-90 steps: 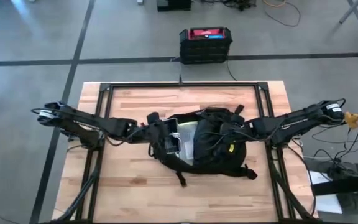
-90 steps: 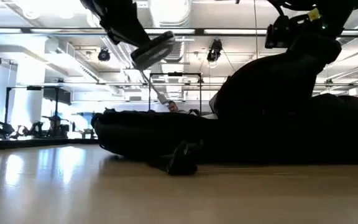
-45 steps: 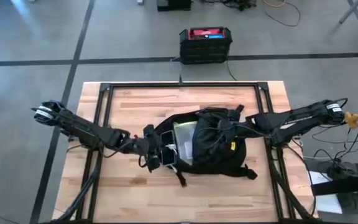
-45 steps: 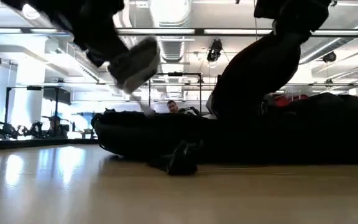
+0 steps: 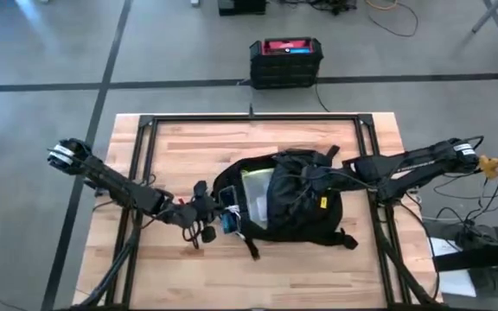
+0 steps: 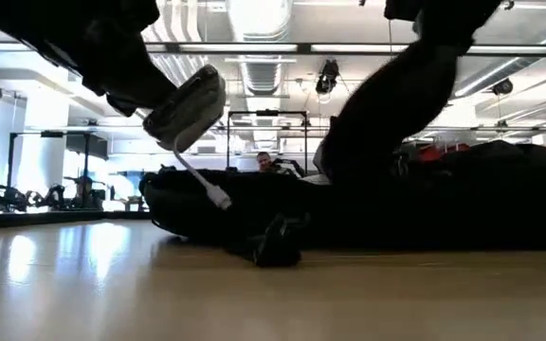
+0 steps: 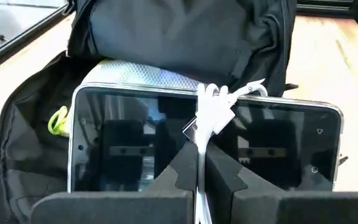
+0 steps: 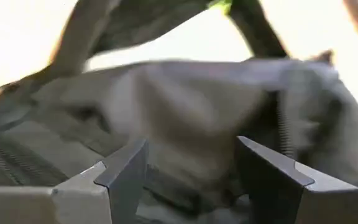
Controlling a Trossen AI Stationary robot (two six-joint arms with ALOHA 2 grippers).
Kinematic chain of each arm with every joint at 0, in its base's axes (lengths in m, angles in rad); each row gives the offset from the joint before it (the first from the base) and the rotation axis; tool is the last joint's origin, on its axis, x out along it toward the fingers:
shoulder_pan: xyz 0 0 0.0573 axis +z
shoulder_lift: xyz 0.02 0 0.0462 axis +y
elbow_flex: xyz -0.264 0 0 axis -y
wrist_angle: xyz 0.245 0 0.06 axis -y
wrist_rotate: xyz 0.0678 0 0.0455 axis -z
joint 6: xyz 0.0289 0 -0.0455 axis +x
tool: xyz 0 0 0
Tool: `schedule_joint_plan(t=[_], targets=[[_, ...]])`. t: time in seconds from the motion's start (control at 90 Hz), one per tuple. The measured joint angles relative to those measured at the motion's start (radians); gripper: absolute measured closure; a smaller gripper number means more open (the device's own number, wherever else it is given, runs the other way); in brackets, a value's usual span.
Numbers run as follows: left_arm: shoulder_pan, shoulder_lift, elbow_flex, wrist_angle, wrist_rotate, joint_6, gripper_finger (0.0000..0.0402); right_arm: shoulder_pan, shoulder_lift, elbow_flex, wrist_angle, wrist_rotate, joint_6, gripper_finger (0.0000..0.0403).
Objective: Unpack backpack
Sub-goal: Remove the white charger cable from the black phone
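While the right pincer (image 8: 191, 171) gapes over the backpack (image 5: 296, 207), the left pincer (image 7: 201, 171) clamps a phone by its white cable — one end dangling.

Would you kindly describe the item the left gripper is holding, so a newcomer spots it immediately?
Find the black backpack mid-table. At its open left edge, the left gripper holds a phone by its white cable. Unlike anything nearby, it has a glossy dark screen, a silver frame and a white cable wrapped around it.

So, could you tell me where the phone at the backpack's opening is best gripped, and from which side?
By the white cable wrapped around the middle of the phone, coming from the screen side: a pinch across the cable holds. The left gripper pinches only the cable there. The right gripper is at the backpack's top.
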Motion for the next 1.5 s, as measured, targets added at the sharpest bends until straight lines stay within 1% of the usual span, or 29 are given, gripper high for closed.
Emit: schedule_joint_plan(t=[0.033, 0.078, 0.211, 0.289, 0.344, 0.4, 0.489, 0.544, 0.589, 0.667, 0.744, 0.822, 0.933, 1.011, 1.089, 1.178, 1.322, 1.433, 1.5], targets=[[-0.004, 0.001, 0.0, -0.002, 0.0, 0.0, 0.0401, 0.0, 0.001, 0.0, -0.028, -0.054, 0.0, 0.0173], [-0.012, 0.002, -0.001, -0.002, 0.0, 0.0, 0.0401, 0.0, 0.004, -0.001, -0.071, -0.091, 0.007, 0.0172], [-0.024, 0.002, -0.005, -0.002, 0.001, -0.007, 0.0401, 0.003, 0.005, 0.005, -0.216, -0.1, 0.067, 0.0178], [-0.024, 0.002, -0.01, -0.002, 0.0, -0.015, 0.0401, 0.005, 0.006, 0.003, -0.267, -0.069, 0.099, 0.0185], [-0.023, 0.002, -0.013, -0.002, -0.006, -0.022, 0.0401, 0.012, 0.006, -0.023, -0.263, -0.027, 0.113, 0.019], [-0.023, 0.003, -0.017, -0.003, -0.02, -0.028, 0.0401, 0.023, 0.008, -0.07, -0.222, 0.008, 0.122, 0.0194], [-0.024, 0.003, -0.019, -0.001, -0.031, -0.036, 0.0401, 0.046, 0.028, -0.159, -0.086, 0.03, 0.131, 0.0199], [-0.024, 0.003, -0.019, -0.002, -0.031, -0.038, 0.0401, 0.059, 0.05, -0.204, -0.033, 0.086, 0.183, 0.0199], [-0.024, 0.003, -0.019, -0.002, -0.031, -0.041, 0.0401, 0.066, 0.072, -0.22, -0.022, 0.137, 0.221, 0.0199], [-0.024, 0.003, -0.019, -0.003, -0.03, -0.045, 0.0401, 0.071, 0.1, -0.218, -0.054, 0.172, 0.229, 0.0199], [-0.025, 0.003, -0.019, -0.002, -0.008, -0.043, 0.0401, 0.073, 0.106, -0.178, -0.142, 0.173, 0.23, 0.0199], [-0.03, 0.004, -0.019, 0.011, 0.033, -0.031, 0.0401, 0.074, 0.099, -0.102, -0.254, 0.15, 0.236, 0.0198], [-0.044, 0.004, -0.019, 0.045, 0.042, -0.007, 0.0401, 0.074, 0.09, 0.035, -0.395, 0.145, 0.291, 0.0192], [-0.05, 0.004, -0.019, 0.051, 0.038, 0.005, 0.0401, 0.074, 0.091, 0.104, -0.46, 0.138, 0.335, 0.0183], [-0.052, 0.004, -0.019, 0.05, 0.034, 0.012, 0.0401, 0.074, 0.091, 0.162, -0.476, 0.116, 0.339, 0.0172], [-0.056, 0.004, -0.019, 0.05, 0.026, 0.022, 0.0401, 0.074, 0.091, 0.222, -0.477, 0.114, 0.322, 0.0157], [-0.061, 0.004, -0.019, 0.05, -0.012, 0.054, 0.0401, 0.075, 0.091, 0.311, -0.451, 0.171, 0.323, 0.0139], [-0.061, 0.004, -0.019, 0.051, -0.041, 0.09, 0.0401, 0.071, 0.091, 0.329, -0.365, 0.189, 0.323, 0.0131], [-0.062, 0.004, -0.019, 0.05, -0.053, 0.103, 0.0401, 0.063, 0.105, 0.327, -0.353, 0.189, 0.323, 0.013]])
